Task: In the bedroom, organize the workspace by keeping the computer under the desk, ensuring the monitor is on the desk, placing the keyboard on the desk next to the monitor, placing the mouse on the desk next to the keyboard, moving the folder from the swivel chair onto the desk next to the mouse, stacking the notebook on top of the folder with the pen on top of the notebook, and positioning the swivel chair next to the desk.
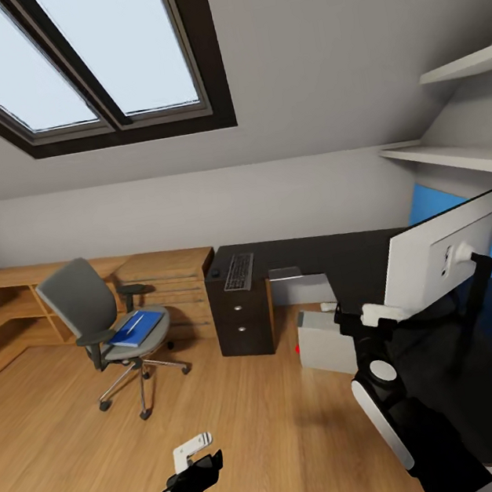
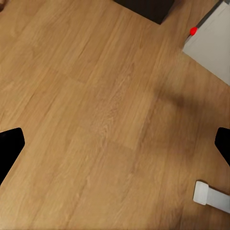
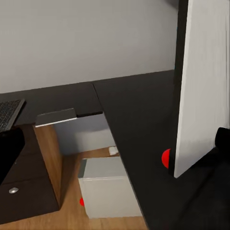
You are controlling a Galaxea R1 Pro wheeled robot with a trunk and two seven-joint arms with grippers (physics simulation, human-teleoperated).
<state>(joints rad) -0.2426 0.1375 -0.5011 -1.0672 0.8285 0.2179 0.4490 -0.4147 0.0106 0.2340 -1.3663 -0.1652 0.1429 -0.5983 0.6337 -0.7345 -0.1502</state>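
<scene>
At the left of the head view you have the swivel chair [image 1: 105,332] standing well apart from the tabletop [image 1: 335,259], with the blue folder [image 1: 137,328] lying flat on its seat and a pale, thin thing on top, probably the pen. Expect the folder to be light, thin and a little floppy; take it by an overhanging edge, since a flat sheet offers no height to pinch. The chair should roll easily on the wood floor [image 1: 251,428], so push it gently.

Low in the frame, your left pincer [image 1: 201,453] hangs over bare floor; its finger tips sit far apart at the wrist picture's edges, so it reads as wide and empty.

At centre, the keyboard [image 1: 239,272] lies on the dark tabletop above the drawers, and the grey computer [image 1: 325,342] stands beneath.

At right, the monitor [image 1: 445,250] stands on the tabletop. Your right pincer sits just beside its pale back; I cannot tell whether it grips it.
</scene>
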